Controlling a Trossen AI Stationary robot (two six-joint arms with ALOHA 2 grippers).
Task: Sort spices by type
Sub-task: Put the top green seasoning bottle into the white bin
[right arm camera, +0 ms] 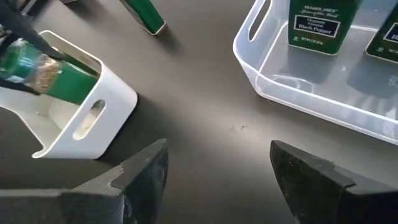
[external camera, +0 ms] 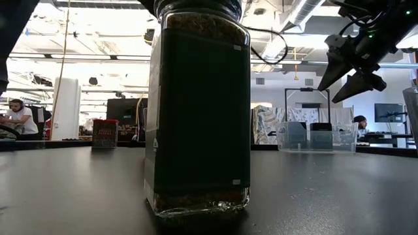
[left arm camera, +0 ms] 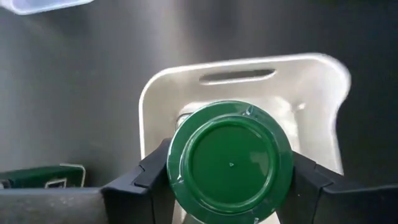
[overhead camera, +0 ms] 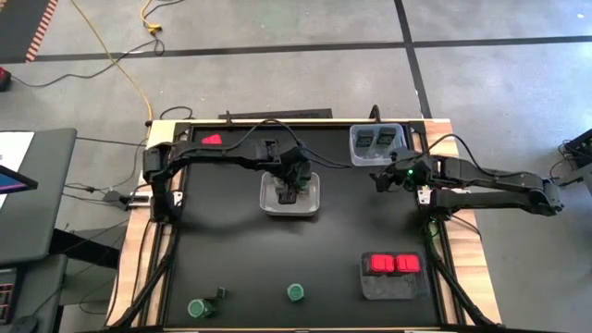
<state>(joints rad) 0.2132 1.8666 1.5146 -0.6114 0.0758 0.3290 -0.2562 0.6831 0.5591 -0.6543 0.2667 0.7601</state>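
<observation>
Black tabletop, with the white bin (overhead camera: 290, 196) as our landmark. Left gripper (left arm camera: 230, 180) is over the bin, jaws partly closed on a green-lidded jar (left arm camera: 229, 163); we judge a tilted release could catch the jar on the bin wall and tip it. Right gripper (right arm camera: 217, 168) hovers beside the bin, jaws apart and empty.

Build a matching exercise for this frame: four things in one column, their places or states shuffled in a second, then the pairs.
1. green-lidded jar
2. red boxes
3. dark tins
4. right gripper

a. in the clear tray
b. open, holding nothing, above bare table
c. in the grey tray
d. gripped by the left gripper over the white bin

Pairs: 1-d, 2-c, 3-a, 4-b
</observation>
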